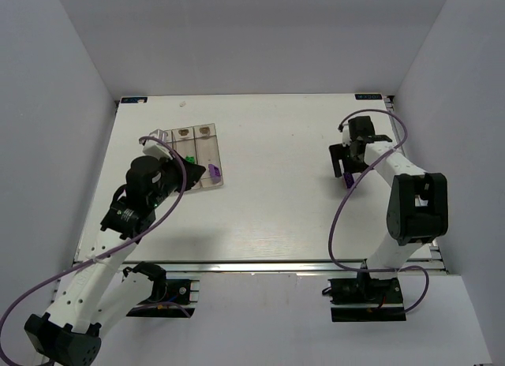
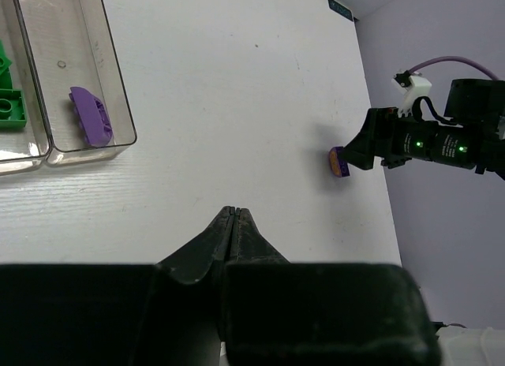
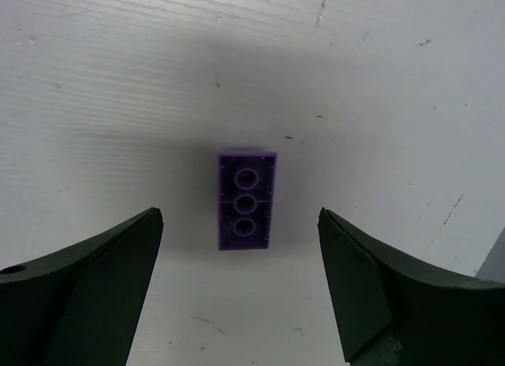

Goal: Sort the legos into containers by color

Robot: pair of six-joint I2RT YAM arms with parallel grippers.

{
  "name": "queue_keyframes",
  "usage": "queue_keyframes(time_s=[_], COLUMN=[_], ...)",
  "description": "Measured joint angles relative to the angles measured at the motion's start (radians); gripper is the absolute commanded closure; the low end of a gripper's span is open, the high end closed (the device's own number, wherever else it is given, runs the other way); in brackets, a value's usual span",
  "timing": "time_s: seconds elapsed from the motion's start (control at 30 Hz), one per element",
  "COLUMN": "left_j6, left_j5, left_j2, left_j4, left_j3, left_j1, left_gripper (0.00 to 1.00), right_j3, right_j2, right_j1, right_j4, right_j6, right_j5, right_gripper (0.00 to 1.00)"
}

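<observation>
Three joined clear plastic bins (image 1: 207, 151) are seen overhead, beside the left gripper (image 1: 203, 173). Left wrist: that claw is clenched, empty. Right wrist: a purple studded brick (image 3: 246, 199) on the white table (image 3: 394, 66) is framed by the released right gripper (image 3: 241, 216); its long sides should be squeezed centrally.

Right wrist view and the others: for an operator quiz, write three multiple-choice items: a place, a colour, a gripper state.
1. Where is the loose brick? A in a bin, B on the table, C clamped in fingers.
2. What colour is the binned brick in the tray's end bin? A yellow, B green, C purple.
3. The left gripper is: A shut and empty, B open, C shut on a brick.
Answers: B, it lies between the right gripper's open fingers; C, the left wrist view shows purple; A, its fingers meet with nothing between.
</observation>
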Motion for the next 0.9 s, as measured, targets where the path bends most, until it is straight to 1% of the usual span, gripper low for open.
queue_keyframes(time_s=[0.1, 0.13, 0.2, 0.23, 0.3, 0.33, 0.4, 0.43, 0.47, 0.5, 0.6, 0.7, 0.77, 0.83, 0.9], left_j6=[-0.005, -0.008, -0.014, -0.017, -0.023, -0.025, -0.029, -0.032, -0.035, -0.037, -0.048, -0.061, -0.066, -0.07, -0.071], left_j5=[0.0, -0.001, -0.002, -0.003, -0.008, -0.011, -0.023, -0.027, -0.03, -0.033, -0.056, -0.074, -0.088, -0.101, -0.117], left_j2=[-0.005, -0.01, -0.022, -0.028, -0.038, -0.043, -0.055, -0.062, -0.069, -0.076, -0.097, -0.114, -0.119, -0.122, -0.127], left_j4=[0.003, 0.005, 0.005, 0.002, -0.002, -0.005, -0.009, -0.011, -0.015, -0.019, -0.024, -0.029, -0.033, -0.039, -0.045], left_j3=[-0.006, -0.01, -0.018, -0.021, -0.023, -0.023, -0.023, -0.023, -0.023, -0.023, -0.029, -0.04, -0.043, -0.044, -0.044], left_j1=[0.0, 0.0, 0.0, 0.0, 0.0, 0.0, 0.0, 0.0, 0.0, 0.0, 0.0, 0.0, 0.0, 0.0, 0.0], left_gripper=[0.88, 0.88, 0.88, 0.88, 0.88, 0.87, 0.88, 0.88, 0.88, 0.88, 0.88, 0.88, 0.88, 0.88, 0.88], right_j3=[0.0, 0.0, 0.004, 0.009, 0.024, 0.036, 0.063, 0.078, 0.093, 0.107, 0.158, 0.194, 0.195, 0.195, 0.199], right_j2=[0.036, 0.056, 0.095, 0.117, 0.154, 0.17, 0.185, 0.188, 0.191, 0.192, 0.192, 0.178, 0.148, 0.114, 0.099], right_j1=[-0.029, -0.037, -0.052, -0.058, -0.068, -0.074, -0.083, -0.086, -0.087, -0.087, -0.088, -0.065, -0.018, 0.055, 0.15], right_j4=[0.003, 0.004, 0.003, 0.002, -0.001, -0.004, -0.012, -0.018, -0.023, -0.024, -0.04, -0.042, -0.022, 0.023, 0.105], right_j6=[-0.016, -0.022, -0.029, -0.031, -0.037, -0.039, -0.048, -0.051, -0.056, -0.061, -0.1, -0.158, -0.191, -0.209, -0.206], right_j5=[0.0, -0.004, -0.014, -0.019, -0.031, -0.045, -0.068, -0.085, -0.106, -0.127, -0.249, -0.434, -0.556, -0.656, -0.713], right_gripper=[0.24, 0.27, 0.29, 0.33, 0.37, 0.46, 0.6, 0.78, 0.87, 0.99, 1.0, 1.0, 1.0, 1.0, 1.0])
